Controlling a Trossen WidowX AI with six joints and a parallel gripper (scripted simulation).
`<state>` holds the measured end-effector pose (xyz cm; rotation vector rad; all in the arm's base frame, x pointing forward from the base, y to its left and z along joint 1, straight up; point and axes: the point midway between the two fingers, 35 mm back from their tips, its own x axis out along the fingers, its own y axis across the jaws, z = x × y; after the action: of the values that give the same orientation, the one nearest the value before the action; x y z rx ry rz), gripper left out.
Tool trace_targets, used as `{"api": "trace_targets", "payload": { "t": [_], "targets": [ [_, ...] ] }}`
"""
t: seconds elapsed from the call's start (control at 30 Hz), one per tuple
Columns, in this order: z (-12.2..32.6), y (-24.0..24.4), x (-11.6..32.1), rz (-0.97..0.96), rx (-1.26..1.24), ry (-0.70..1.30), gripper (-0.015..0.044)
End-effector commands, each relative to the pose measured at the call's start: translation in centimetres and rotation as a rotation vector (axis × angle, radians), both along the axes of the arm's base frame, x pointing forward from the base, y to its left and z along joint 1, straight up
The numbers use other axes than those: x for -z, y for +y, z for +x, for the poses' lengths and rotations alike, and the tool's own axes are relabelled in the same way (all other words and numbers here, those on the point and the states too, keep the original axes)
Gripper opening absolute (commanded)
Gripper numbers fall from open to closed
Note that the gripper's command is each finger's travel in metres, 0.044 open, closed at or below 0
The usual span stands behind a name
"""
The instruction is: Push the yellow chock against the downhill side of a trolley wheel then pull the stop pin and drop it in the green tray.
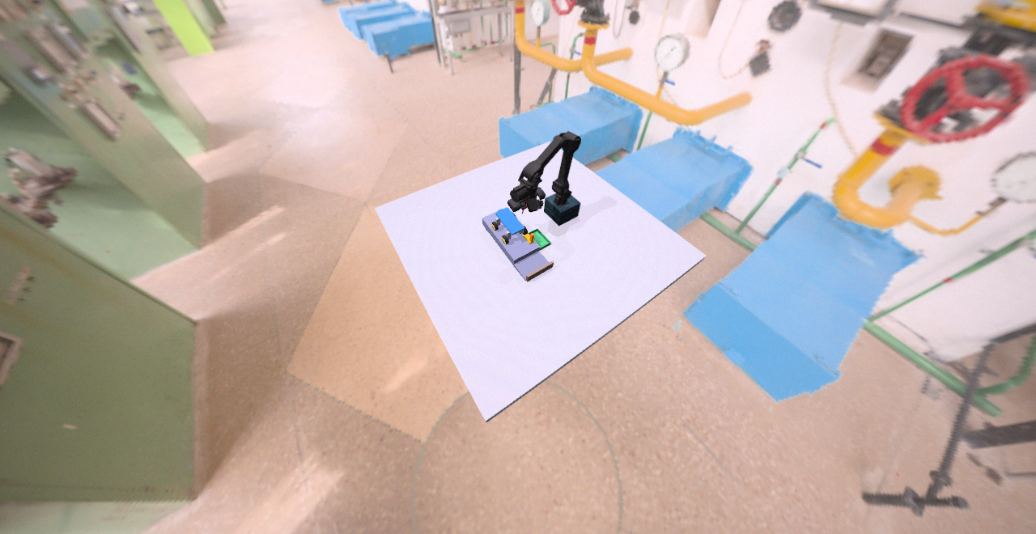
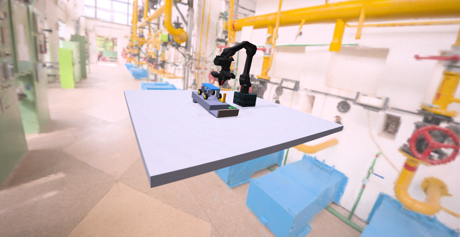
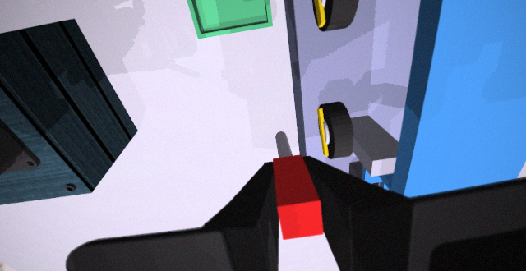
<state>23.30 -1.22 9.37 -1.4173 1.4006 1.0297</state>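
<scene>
My gripper (image 1: 526, 207) (image 2: 221, 82) (image 3: 288, 167) is shut on the stop pin (image 3: 300, 219). It grips the red head, and the grey shank points down, clear of the ramp (image 1: 518, 250) (image 2: 208, 103) (image 3: 341, 67). It hangs beside the ramp's upper part, on the robot base side. The blue trolley (image 1: 511, 222) (image 2: 210, 86) (image 3: 472, 78) stands on the ramp. The chock (image 1: 530, 238) (image 2: 224, 97) stands upright by the downhill side of the trolley's lower wheel on the robot base side. Contact is too small to tell. The green tray (image 1: 547, 243) (image 2: 233, 107) (image 3: 234, 32) lies beside the ramp's lower part and looks empty.
The dark robot base (image 1: 562, 209) (image 2: 244, 99) (image 3: 62, 98) stands beyond the tray. A brown end board (image 1: 538, 270) (image 2: 228, 113) closes the ramp's foot. All stand on the white table (image 1: 565, 313) (image 2: 193, 139) (image 3: 185, 140).
</scene>
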Motion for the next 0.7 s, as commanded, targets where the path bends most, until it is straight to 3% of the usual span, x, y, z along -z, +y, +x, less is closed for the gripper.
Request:
{"api": "trace_targets", "payload": {
  "t": [0.0,0.67],
  "targets": [
    [-0.1,1.6,0.4,-0.002,0.003,0.007,0.0],
    [-0.3,8.8,1.7,0.005,0.003,0.008,0.0]
  ]
}}
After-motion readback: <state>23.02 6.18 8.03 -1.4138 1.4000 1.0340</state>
